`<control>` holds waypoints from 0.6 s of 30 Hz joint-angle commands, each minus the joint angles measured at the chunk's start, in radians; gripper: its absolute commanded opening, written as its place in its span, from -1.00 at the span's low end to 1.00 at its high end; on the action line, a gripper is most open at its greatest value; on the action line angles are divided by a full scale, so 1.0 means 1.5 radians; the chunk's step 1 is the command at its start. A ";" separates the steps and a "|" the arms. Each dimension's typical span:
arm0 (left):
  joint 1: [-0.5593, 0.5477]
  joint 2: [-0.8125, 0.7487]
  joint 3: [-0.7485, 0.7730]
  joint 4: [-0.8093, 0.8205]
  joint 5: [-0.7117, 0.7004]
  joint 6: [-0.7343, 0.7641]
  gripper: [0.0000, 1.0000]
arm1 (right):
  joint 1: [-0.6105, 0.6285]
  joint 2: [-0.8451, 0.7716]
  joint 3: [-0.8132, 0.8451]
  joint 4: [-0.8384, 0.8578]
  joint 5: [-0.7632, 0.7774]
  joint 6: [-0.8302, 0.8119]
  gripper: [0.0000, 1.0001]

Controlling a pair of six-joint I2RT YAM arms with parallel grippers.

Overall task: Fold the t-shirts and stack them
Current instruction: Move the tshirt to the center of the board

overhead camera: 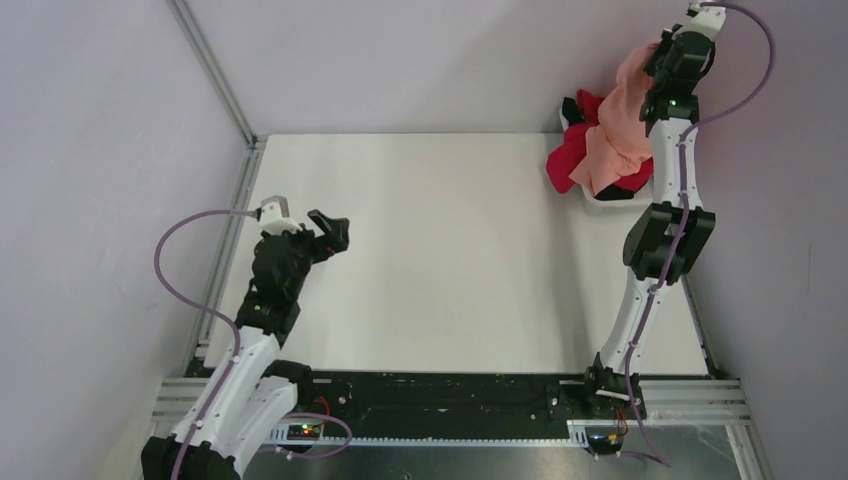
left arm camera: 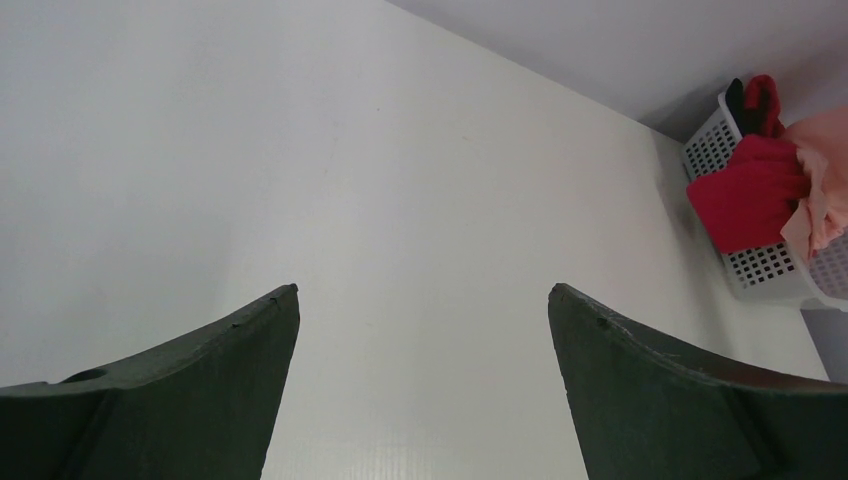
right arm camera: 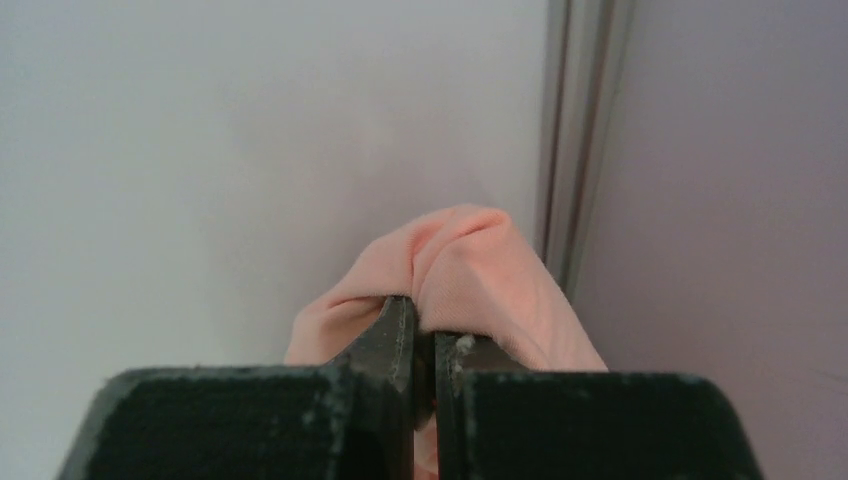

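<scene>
Right gripper (right arm camera: 425, 335) clenched on a fold of the salmon-pink t-shirt (overhead camera: 622, 125), which hangs beneath it onto the red t-shirt (overhead camera: 566, 160) in the white mesh basket (left arm camera: 765, 268); left gripper (left arm camera: 423, 295) spread, grasping nothing.

No readable text, labels or numbers anywhere.

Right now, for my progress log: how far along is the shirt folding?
Done: nothing folded or stacked. In hand: the right gripper is shut on the salmon-pink cotton t-shirt, held high over the white plastic mesh basket. Remaining: the bright red t-shirt and black t-shirt sit in that basket; the left gripper hangs open.
</scene>
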 commanded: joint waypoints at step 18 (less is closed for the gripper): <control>0.003 -0.106 0.006 -0.076 -0.002 -0.046 0.97 | 0.297 -0.335 0.016 -0.129 -0.246 0.129 -1.00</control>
